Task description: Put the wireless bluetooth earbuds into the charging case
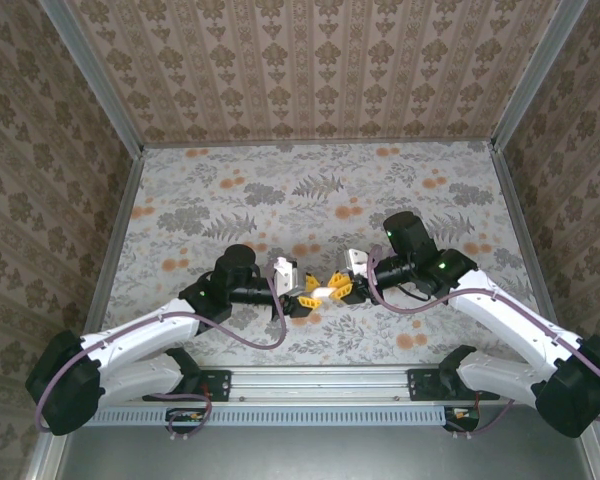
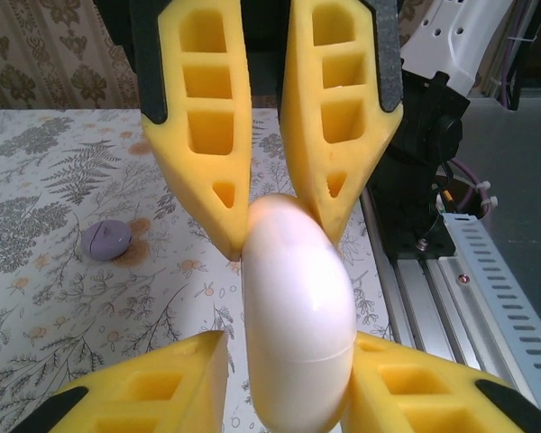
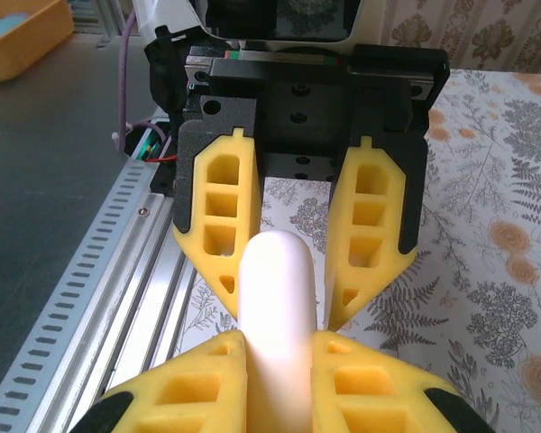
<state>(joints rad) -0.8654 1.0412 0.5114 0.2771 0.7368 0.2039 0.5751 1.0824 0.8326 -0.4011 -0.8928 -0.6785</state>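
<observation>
The glossy white charging case (image 1: 321,292) hangs above the table's near middle, between both grippers. My right gripper (image 3: 279,341) is shut on one end of the case (image 3: 278,289), both yellow pads pressed against it. My left gripper (image 2: 288,343) stands narrowly open around the other end of the case (image 2: 298,307), where a lid seam runs across. Its right pad touches the case, and a thin gap shows at its left pad. From above, the left gripper (image 1: 305,298) and right gripper (image 1: 338,290) point tip to tip. The earbuds are hidden.
A flat round purple disc (image 2: 106,239) lies on the floral tablecloth beyond the left gripper. The metal rail (image 1: 320,380) with the arm bases runs along the near edge. A yellow bin (image 3: 18,32) sits off the table. Patterned walls enclose the far and side edges.
</observation>
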